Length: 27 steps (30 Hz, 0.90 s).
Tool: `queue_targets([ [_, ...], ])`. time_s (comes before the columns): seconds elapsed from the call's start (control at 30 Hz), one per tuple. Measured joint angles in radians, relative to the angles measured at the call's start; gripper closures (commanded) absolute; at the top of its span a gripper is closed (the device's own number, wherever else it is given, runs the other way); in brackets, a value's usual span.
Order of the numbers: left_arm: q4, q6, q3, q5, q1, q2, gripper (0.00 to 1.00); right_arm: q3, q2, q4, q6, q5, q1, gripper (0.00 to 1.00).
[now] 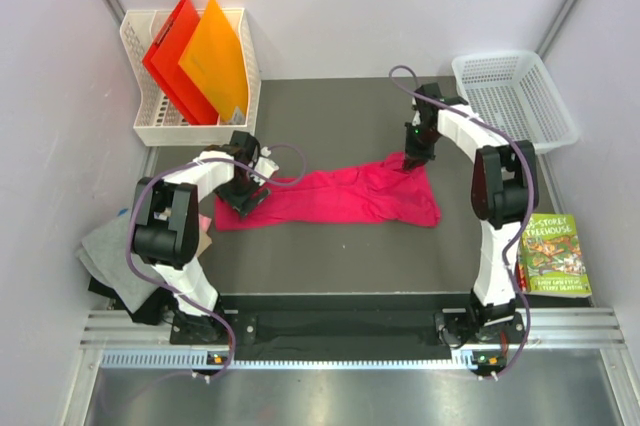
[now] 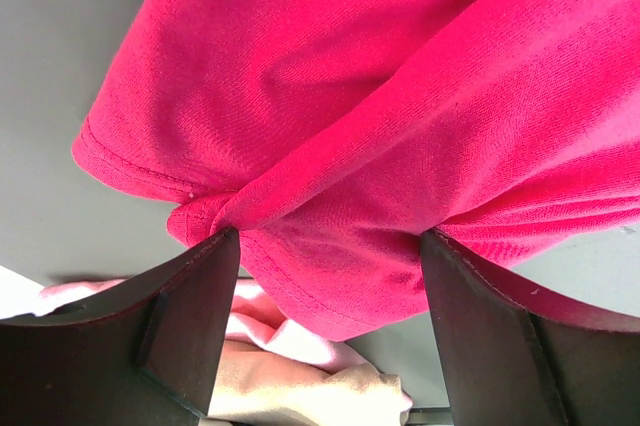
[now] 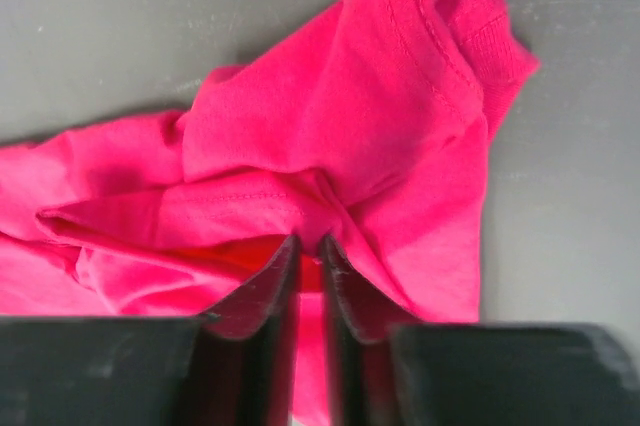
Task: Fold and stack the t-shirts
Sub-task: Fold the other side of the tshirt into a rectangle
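The magenta t-shirt [image 1: 330, 201] lies bunched lengthwise on the table [image 1: 330, 266], its fold barely begun. My right fingers [image 3: 262, 291] pinch a ridge of its cloth. My left fingers [image 2: 190, 336] stand wide astride the other end and should close before we lift.

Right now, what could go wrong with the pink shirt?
The right claw pinches only a thin fold of the shirt, so it might slip free. The left claw stands wide open around a bunched edge and may catch extra layers, leaving the fold crooked.
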Motion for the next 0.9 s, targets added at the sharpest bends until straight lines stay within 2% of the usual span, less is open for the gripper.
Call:
queue_targets([
  [0.27,-0.001,0.000,0.000,0.001,0.003,0.000,0.22,0.070,0.026,-0.032,0.005,0.026,0.002,1.00],
  [0.47,-0.002,0.000,0.000,0.001,0.003,0.000,0.22,0.328,0.059,-0.084,0.005,0.037,0.002,1.00],
  [0.53,-0.002,0.000,0.000,0.001,0.003,0.000,0.22,0.410,0.077,-0.089,0.006,0.034,0.002,0.97],
  [0.57,-0.002,0.000,0.000,0.001,0.003,0.000,0.22,0.431,0.083,-0.089,0.006,0.031,0.002,0.94],
  [0.6,-0.002,0.000,0.000,0.001,0.003,0.000,0.22,0.443,0.089,-0.088,0.006,0.026,0.002,0.78],
  [0.63,-0.002,0.000,0.000,0.001,0.003,0.000,0.22,0.443,0.094,-0.088,0.008,0.021,0.002,0.67],
  [0.77,-0.002,0.000,0.000,0.001,0.004,0.000,0.22,0.394,0.133,-0.093,0.011,0.012,0.002,0.50],
  [0.8,-0.002,0.000,0.000,0.001,0.004,0.000,0.22,0.372,0.142,-0.099,0.012,0.013,0.002,0.41],
  [0.9,-0.003,0.000,0.000,0.001,0.004,0.000,0.22,0.332,0.160,-0.130,0.012,0.041,0.002,0.37],
])
